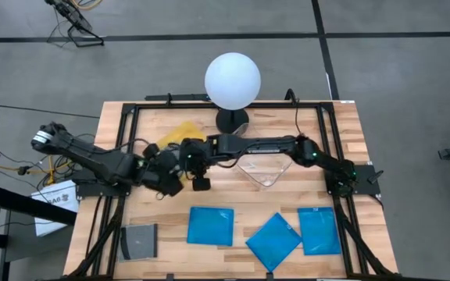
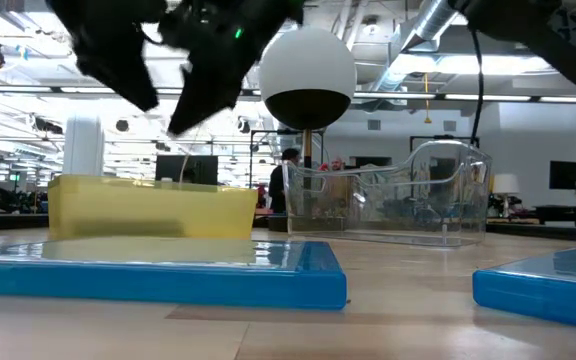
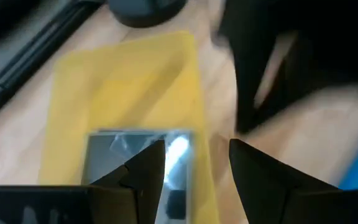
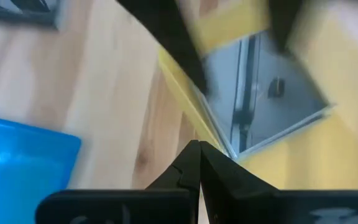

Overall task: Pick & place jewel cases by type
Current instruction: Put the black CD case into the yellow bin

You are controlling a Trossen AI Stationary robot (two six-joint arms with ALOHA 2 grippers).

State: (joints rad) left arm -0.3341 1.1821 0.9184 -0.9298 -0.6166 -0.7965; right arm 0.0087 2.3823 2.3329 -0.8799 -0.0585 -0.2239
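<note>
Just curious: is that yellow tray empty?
No. A grey case lies inside the yellow tray, seen in both wrist views.

From table height I see a blue jewel case (image 2: 158,272) lying flat on the wooden tabletop (image 2: 408,320), with a second blue case (image 2: 548,285) at the right edge. Behind them stand the yellow tray (image 2: 148,208) and the clear tray (image 2: 398,205), with dark fingers (image 2: 203,100) hanging over the yellow one.

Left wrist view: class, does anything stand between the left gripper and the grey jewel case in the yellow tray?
Nothing visible does: the open left gripper hangs over the grey clear-faced jewel case lying in the shallow yellow tray.
</note>
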